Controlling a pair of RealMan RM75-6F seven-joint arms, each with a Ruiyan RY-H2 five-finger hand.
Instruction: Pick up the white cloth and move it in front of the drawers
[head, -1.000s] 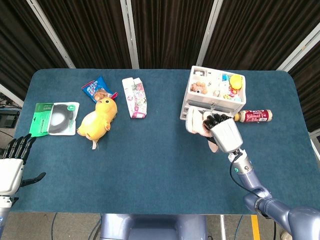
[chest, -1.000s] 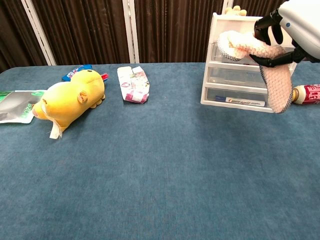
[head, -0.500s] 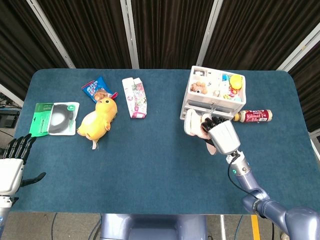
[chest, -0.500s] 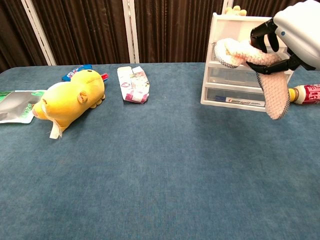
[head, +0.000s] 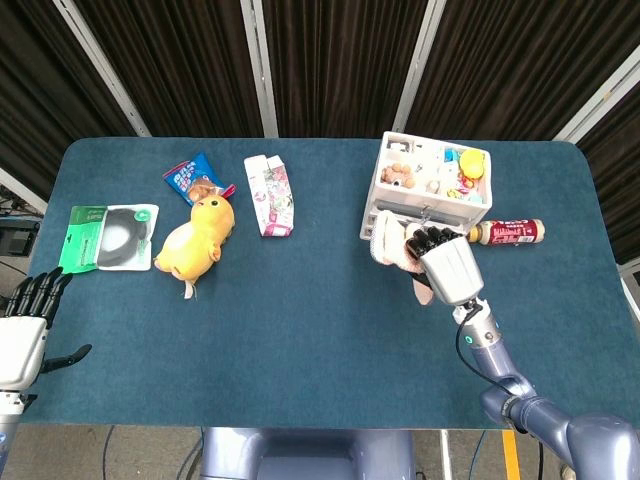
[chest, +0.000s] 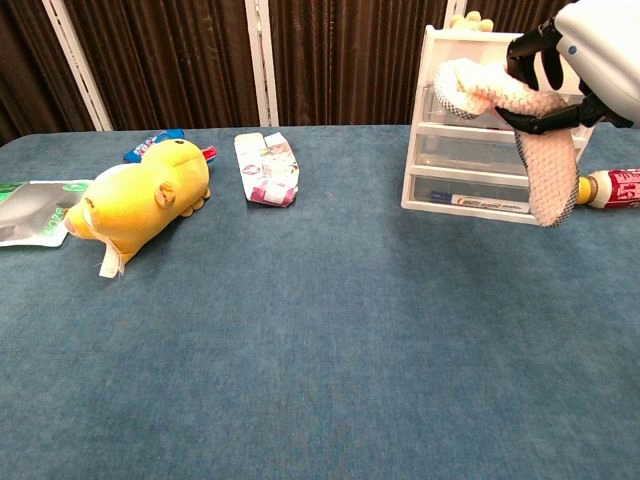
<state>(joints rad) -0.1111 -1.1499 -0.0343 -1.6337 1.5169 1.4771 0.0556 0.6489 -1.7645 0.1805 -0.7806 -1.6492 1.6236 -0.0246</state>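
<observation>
Bright even overhead light, soft faint shadows, sharp focus, dark backdrop, mild wide-angle edge distortion

A broad stretch of the blue carpeted table (chest: 330, 360) lies bare across the middle and near edge, giving open passage between the two sides. On the right, the white plastic drawer unit (chest: 470, 150) stands as the tallest obstacle, with a brown bottle with a red label (head: 508, 232) lying just beside it. On the left, a yellow plush duck (chest: 135, 198), a pink-and-white patterned carton (chest: 265, 168), a blue snack packet (head: 195, 178) and a green-and-white flat pouch (head: 108, 237) crowd the far side.
</observation>
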